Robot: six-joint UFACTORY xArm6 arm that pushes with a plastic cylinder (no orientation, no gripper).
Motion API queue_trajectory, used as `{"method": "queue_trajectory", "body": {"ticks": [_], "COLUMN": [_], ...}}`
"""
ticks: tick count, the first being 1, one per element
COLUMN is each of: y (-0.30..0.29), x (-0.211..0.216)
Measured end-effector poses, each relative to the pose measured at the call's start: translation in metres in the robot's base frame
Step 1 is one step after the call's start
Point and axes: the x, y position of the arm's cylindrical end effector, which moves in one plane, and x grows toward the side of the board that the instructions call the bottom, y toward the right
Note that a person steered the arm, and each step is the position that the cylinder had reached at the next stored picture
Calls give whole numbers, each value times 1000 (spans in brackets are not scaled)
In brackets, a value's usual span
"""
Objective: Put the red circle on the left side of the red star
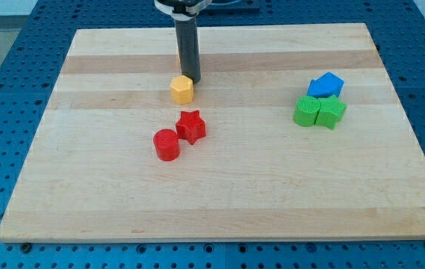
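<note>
The red circle (166,144) lies on the wooden board, touching the red star (191,126) at the star's lower left. My tip (190,78) is at the end of the dark rod, just above and to the right of a yellow hexagon block (182,90), close to or touching it. The tip is above the red star, about a block's width away from it.
A blue block (326,84) sits at the view's right, with a green block (306,111) and a green star-like block (332,112) right below it, all touching. The board (212,194) rests on a blue perforated table.
</note>
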Motion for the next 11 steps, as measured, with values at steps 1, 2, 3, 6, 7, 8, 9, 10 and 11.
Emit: {"method": "queue_trajectory", "body": {"ticks": [1, 2, 3, 6, 7, 8, 9, 10, 11], "y": [2, 39, 102, 113, 113, 113, 105, 85, 43], "x": [0, 0, 0, 47, 68, 83, 119, 165, 202]}}
